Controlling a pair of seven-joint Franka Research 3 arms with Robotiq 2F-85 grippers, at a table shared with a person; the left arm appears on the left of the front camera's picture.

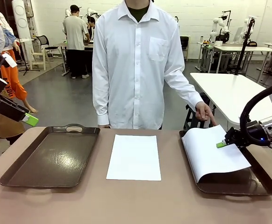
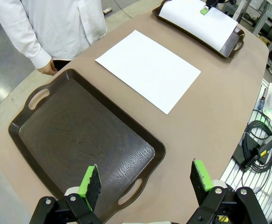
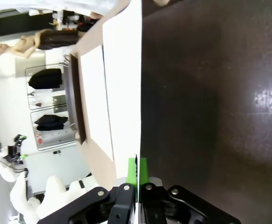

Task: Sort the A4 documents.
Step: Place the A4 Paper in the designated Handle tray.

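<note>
my right gripper (image 1: 221, 144) is clamped on the edge of one a4 sheet (image 1: 211, 158), which lies over the right tray (image 1: 260, 186) with its near end curled up off the tray floor, and a person's hand (image 1: 204, 113) hangs by that tray's far corner. the second a4 sheet (image 1: 134, 157) lies flat on the table (image 1: 136, 205) between the two trays, touching neither. my left gripper (image 2: 146, 177) hovers above the left tray (image 2: 56, 135), fingers spread wide, holding nothing

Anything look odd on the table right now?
Yes: the right sheet over the right tray sits askew, its near edge curled up off the tray floor, pinched by the right claw. The middle sheet lies flat.
</note>
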